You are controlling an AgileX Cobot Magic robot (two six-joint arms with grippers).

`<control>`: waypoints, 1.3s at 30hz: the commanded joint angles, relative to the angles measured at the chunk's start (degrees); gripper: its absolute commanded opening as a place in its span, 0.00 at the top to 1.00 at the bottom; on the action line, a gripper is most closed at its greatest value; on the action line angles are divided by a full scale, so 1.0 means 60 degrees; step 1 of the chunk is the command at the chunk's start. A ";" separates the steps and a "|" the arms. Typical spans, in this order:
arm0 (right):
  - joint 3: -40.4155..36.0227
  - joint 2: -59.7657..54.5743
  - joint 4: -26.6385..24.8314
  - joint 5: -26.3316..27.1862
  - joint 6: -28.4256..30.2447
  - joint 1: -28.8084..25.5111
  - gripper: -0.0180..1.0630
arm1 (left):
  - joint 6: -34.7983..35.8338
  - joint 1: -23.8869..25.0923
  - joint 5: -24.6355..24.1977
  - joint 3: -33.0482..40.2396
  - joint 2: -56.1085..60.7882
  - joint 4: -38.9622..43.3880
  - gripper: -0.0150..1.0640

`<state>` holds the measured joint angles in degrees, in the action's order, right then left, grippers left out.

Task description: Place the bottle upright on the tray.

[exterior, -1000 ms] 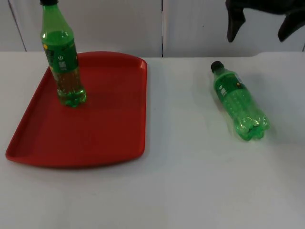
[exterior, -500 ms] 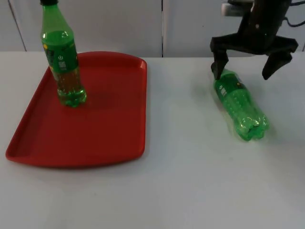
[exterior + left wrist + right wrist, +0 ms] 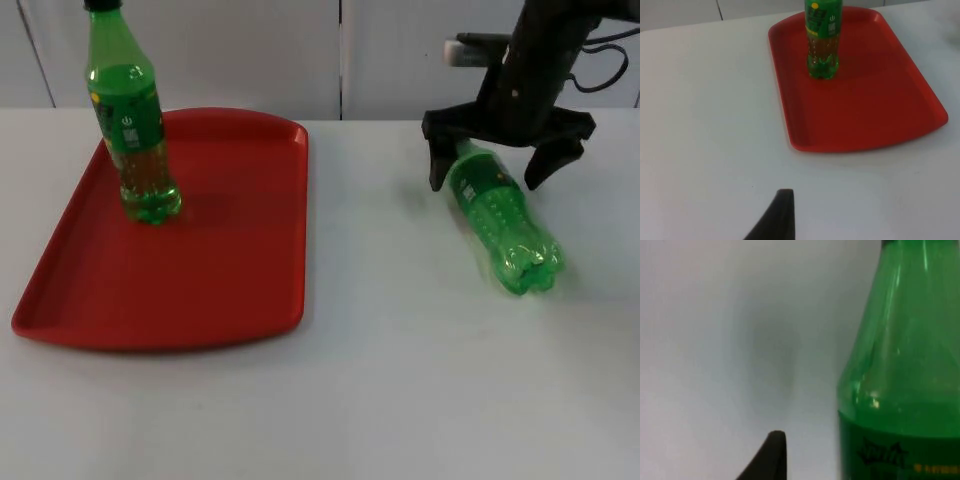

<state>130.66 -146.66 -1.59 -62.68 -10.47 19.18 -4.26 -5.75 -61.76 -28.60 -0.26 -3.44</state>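
While one bottle point(image 3: 133, 130) stands on tray point(image 3: 215, 250) | right end effector point(image 3: 485, 178) spread astride lying bottle point(image 3: 505, 220)

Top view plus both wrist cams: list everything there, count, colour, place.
Upright green plastic bottle: 1, green with black cap, standing on the tray near its far left corner.
Lying green plastic bottle: 1, green, on its side on the table right of the tray, neck end toward the wall, base toward the camera.
Red plastic tray: 1, red, flat on the left half of the table.
White table top: 1, white, bears everything.
Grey partition wall: 1, grey, behind the table.
Right claw: 1, black, open, fingers straddling the lying bottle's neck end.
Left claw: 1, black; a fingertip above bare table beside the tray; this arm waits.
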 commanded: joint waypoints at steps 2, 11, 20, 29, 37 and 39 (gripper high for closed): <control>0.0030 0.0002 0.0064 0.0346 0.0200 0.0031 0.05 | 0.0007 0.0001 0.0017 0.0041 0.0043 -0.0060 0.01; 0.0030 -0.0460 -0.0028 0.0447 0.0320 -0.0009 0.05 | 0.0007 0.0001 0.0017 0.0041 0.0043 -0.0060 0.01; 0.0030 -0.0541 -0.0029 0.0705 0.0255 -0.0009 0.07 | 0.0007 0.0001 0.0017 0.0041 0.0043 -0.0060 0.01; 0.0030 -0.0541 -0.0012 0.0371 0.0139 -0.0009 0.36 | 0.0007 0.0001 0.0017 0.0041 0.0043 -0.0060 0.01; 0.0030 -0.0192 0.0053 0.0439 0.0468 -0.0009 0.98 | 0.0007 0.0001 0.0017 0.0041 0.0043 -0.0060 0.01; 0.0030 -0.0054 0.0053 0.0457 0.0559 -0.0009 0.98 | 0.0007 0.0001 0.0017 0.0041 0.0043 -0.0060 0.01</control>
<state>130.66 -148.99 -1.60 -59.97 -8.03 19.18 -4.26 -5.75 -61.76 -28.60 -0.26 -3.44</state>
